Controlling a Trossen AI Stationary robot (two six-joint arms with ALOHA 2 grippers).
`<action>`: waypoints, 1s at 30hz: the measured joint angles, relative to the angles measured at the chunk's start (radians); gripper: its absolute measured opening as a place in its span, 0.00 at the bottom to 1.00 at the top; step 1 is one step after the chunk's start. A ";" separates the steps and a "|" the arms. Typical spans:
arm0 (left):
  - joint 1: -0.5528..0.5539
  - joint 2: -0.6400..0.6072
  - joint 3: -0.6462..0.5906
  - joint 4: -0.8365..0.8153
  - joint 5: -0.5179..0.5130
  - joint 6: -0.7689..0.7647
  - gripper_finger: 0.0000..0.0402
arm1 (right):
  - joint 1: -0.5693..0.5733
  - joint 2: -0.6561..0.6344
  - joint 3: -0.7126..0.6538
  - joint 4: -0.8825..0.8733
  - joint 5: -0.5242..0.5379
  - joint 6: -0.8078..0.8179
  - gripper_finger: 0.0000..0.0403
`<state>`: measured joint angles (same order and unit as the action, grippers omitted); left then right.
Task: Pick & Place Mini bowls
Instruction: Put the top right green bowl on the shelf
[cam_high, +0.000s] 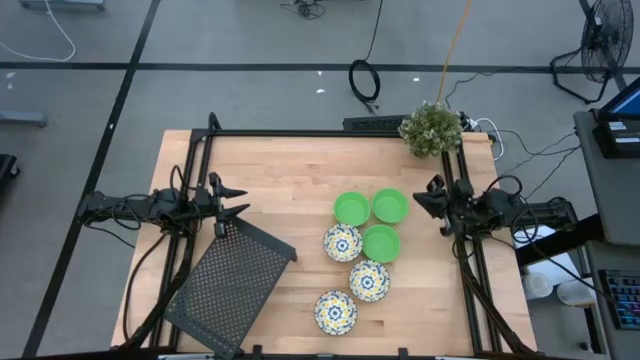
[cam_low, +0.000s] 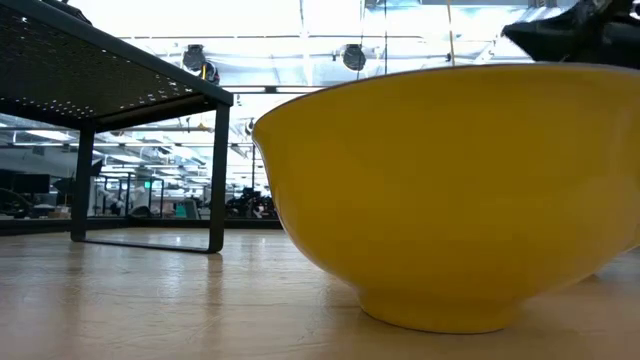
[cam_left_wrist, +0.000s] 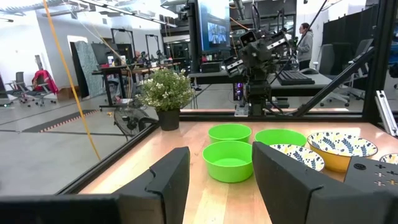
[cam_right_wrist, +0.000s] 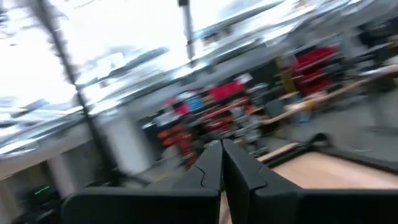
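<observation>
Standing near the middle of the light wooden table (cam_high: 290, 190): six mini bowls, three plain green plastic (cam_high: 351, 209), three white floral-patterned (cam_high: 342, 243), clustered together. Left gripper (cam_high: 238, 200), fingers parted, holding nothing, above the left edge by the black perforated mesh tray (cam_high: 230, 280). Right gripper (cam_high: 428, 193), fingers closed, empty, above the right edge.

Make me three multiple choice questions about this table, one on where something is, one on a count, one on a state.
1. Where is the plant?
A. the table's far right corner
B. on the mesh tray
C. among the bowls

2. How many green bowls?
A. one
B. three
C. five

3. How do the right gripper's jaws stand?
A. shut, empty
B. wide open
C. shut on a bowl

A: the high view shows it at that corner.
B: three green bowls sit beside three patterned bowls.
A: the right wrist view shows the fingers pressed together with nothing between.
</observation>
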<state>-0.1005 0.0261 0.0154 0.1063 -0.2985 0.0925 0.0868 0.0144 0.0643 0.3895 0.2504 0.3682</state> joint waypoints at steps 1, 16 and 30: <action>0.000 0.000 0.000 0.001 0.000 0.000 0.44 | 0.000 0.000 0.000 0.002 0.056 0.000 0.00; 0.000 0.000 0.000 0.000 0.000 0.000 0.44 | 0.012 0.402 0.193 -0.139 0.222 -0.091 0.40; 0.000 0.000 0.000 0.001 0.000 0.000 0.44 | -0.212 0.948 0.718 -1.359 0.048 0.426 0.54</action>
<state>-0.1005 0.0261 0.0154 0.1070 -0.2985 0.0925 -0.1250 0.9624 0.7823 -0.9697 0.2983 0.7943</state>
